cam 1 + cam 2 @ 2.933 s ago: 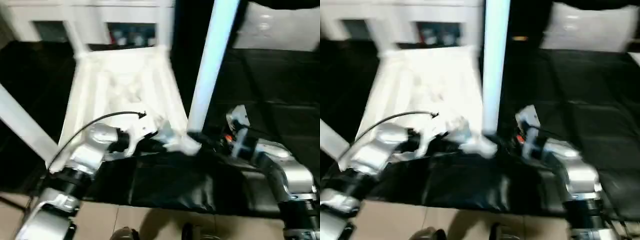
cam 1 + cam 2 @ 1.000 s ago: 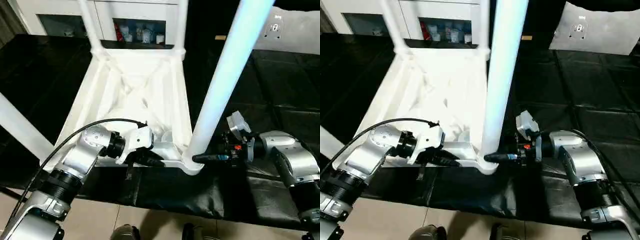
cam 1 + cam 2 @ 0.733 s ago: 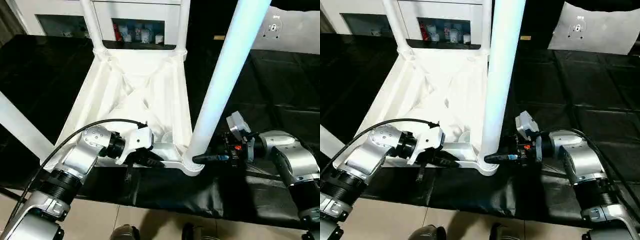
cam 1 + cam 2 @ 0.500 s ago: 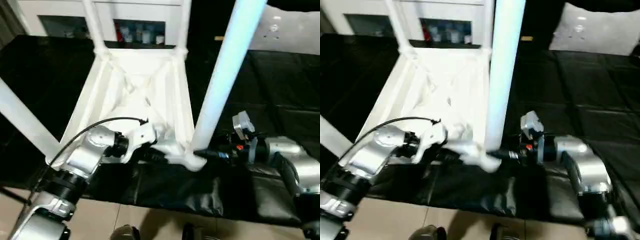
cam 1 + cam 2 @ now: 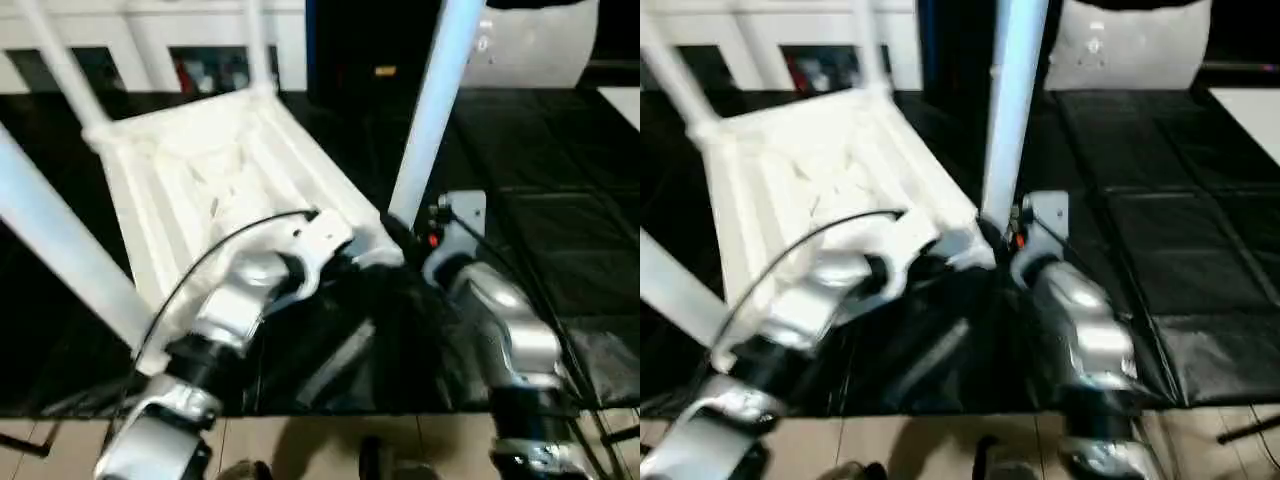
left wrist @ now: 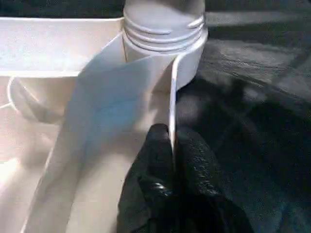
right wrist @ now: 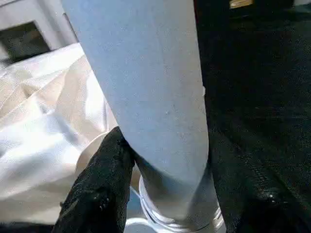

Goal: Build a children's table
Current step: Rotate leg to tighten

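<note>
White table (image 5: 215,185) upside down on black mat (image 5: 560,250) | left gripper (image 6: 171,145) clenched on its rim | right gripper (image 7: 165,160) grasping near leg (image 7: 150,97) | table turned since a second ago (leg seemingly screwing home, threads (image 6: 163,36) showing)

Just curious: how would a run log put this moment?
left hand: shut on table rim | right hand: shut on leg | table: upside down

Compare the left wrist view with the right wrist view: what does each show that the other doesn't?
Left wrist: the left gripper shut on the table top's thin rim, and the leg's thread rings above the corner socket.
Right wrist: the right gripper closed around the leg's smooth shaft, a finger on each side.
Both: the same near-corner leg, the white underside, black mat.
</note>
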Motion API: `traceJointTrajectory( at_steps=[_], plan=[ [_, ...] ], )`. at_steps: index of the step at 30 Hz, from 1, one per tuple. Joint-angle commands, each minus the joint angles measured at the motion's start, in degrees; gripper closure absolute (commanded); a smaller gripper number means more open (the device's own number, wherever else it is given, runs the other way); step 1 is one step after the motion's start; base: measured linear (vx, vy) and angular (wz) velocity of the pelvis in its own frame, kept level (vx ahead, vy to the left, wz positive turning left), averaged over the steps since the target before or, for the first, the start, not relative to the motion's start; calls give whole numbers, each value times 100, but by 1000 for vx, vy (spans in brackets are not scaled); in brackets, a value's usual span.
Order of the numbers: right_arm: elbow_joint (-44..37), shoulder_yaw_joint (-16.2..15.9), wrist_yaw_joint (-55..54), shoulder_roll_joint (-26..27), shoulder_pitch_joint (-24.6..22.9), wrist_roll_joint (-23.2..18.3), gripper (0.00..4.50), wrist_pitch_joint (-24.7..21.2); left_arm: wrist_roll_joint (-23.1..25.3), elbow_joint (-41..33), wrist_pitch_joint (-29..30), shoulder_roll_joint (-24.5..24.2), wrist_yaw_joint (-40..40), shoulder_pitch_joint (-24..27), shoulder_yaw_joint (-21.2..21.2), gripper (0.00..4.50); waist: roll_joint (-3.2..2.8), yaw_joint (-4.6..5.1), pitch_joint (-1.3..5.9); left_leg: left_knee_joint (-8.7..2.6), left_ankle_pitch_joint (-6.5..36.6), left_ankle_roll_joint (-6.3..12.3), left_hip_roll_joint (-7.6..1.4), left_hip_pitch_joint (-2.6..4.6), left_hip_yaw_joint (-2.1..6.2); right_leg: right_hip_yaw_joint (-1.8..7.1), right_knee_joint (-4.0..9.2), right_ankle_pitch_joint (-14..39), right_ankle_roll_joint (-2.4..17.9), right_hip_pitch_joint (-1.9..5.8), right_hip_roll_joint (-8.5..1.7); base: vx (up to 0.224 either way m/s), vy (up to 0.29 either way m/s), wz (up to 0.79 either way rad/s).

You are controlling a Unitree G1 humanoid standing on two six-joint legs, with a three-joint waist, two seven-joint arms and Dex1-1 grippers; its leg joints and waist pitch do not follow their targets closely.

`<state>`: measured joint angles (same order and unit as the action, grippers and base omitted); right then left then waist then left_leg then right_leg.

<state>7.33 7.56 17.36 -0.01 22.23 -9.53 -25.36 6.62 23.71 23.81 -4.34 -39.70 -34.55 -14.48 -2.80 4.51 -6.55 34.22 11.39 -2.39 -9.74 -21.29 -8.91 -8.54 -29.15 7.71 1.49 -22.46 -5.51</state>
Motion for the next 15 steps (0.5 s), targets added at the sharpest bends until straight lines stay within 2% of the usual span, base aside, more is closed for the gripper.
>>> traceJointTrajectory(
  at_steps=[1, 2, 3, 4, 5, 7, 9, 11, 12, 13, 14, 15],
  plan=[
    [65, -631, 602, 397, -172, -485, 217, -279, -253, -275, -350, 346, 74, -275, -95, 450, 66, 18, 323, -510, 2322, 250, -297, 53, 208, 254, 396, 3091, 389, 214, -430, 0, 0, 0],
    [18, -605, 584, 391, -209, -463, 179, -314, -240, -299, -349, 305, 45, -259, -111, 450, 45, -2, 341, -516, 2094, 310, -308, 31, 194, 294, 360, 2830, 509, 224, -435, 0, 0, 0],
    [-32, -555, 622, 339, -268, -471, 179, -313, -247, -343, -352, 228, -64, -220, -130, 450, 49, -11, 352, -513, 1974, 336, -315, 25, 188, 309, 336, 2685, 574, 228, -435, 0, 0, 0],
    [-69, -510, 684, 242, -334, -462, 175, -280, -255, -387, -347, 136, -182, -175, -140, 450, 21, -51, 373, -504, 1781, 408, -317, 32, 164, 340, 308, 2454, 684, 233, -440, 0, 0, 0],
    [-78, -495, 713, 190, -361, -453, 175, -254, -257, -398, -354, 97, -231, -157, -142, 450, 31, -58, 380, -498, 1695, 441, -317, 20, 154, 350, 290, 2336, 734, 239, -437, 0, 0, 0],
    [-73, -415, 860, -47, -444, -455, 138, -120, -278, -436, -497, -93, -530, -78, -195, 450, 78, -100, 400, -467, 1425, 565, -290, -23, 121, 389, 237, 2173, 864, 253, -432, 0, 0, 0],
    [-75, -403, 1001, -196, -476, -459, 128, -54, -294, -450, -541, -174, -633, -43, -199, 450, 81, -136, 397, -437, 1318, 636, -263, -29, 91, 416, 225, 2315, 878, 252, -430, 0, 0, 0],
    [-128, -512, 1654, -704, -576, -443, 116, 138, -319, -448, -708, -393, -867, 51, -204, 450, 87, -206, 407, -412, 1214, 650, -256, -27, 80, 416, 234, 2591, 780, 256, -425, 8, -52, 0],
    [-167, -604, 2149, -1070, -639, -424, 93, 323, -330, -424, -926, -543, -1034, 113, -215, 450, 88, -233, 426, -407, 1129, 662, -256, -29, 82, 414, 227, 2546, 753, 282, -416, 13, -52, 0],
    [-156, -583, 2308, -1185, -635, -454, 88, 366, -352, -423, -976, -600, -1130, 143, -220, 450, 88, -262, 444, -400, 959, 741, -269, -40, 75, 429, 190, 2317, 786, 288, -404, 0, 0, 0],
    [-147, -564, 2447, -1286, -631, -479, 82, 404, -372, -422, -1019, -650, -1215, 170, -225, 450, 108, -278, 463, -398, 876, 785, -274, -44, 74, 429, 172, 2171, 825, 305, -392, 0, 0, 0],
    [-79, -466, 2744, -1508, -577, -570, 71, 499, -458, -433, -1195, -788, -1523, 249, -249, 450, 95, -292, 475, -386, 729, 860, -283, -53, 70, 437, 132, 1912, 929, 307, -395, 0, 0, 0]
  ],
)
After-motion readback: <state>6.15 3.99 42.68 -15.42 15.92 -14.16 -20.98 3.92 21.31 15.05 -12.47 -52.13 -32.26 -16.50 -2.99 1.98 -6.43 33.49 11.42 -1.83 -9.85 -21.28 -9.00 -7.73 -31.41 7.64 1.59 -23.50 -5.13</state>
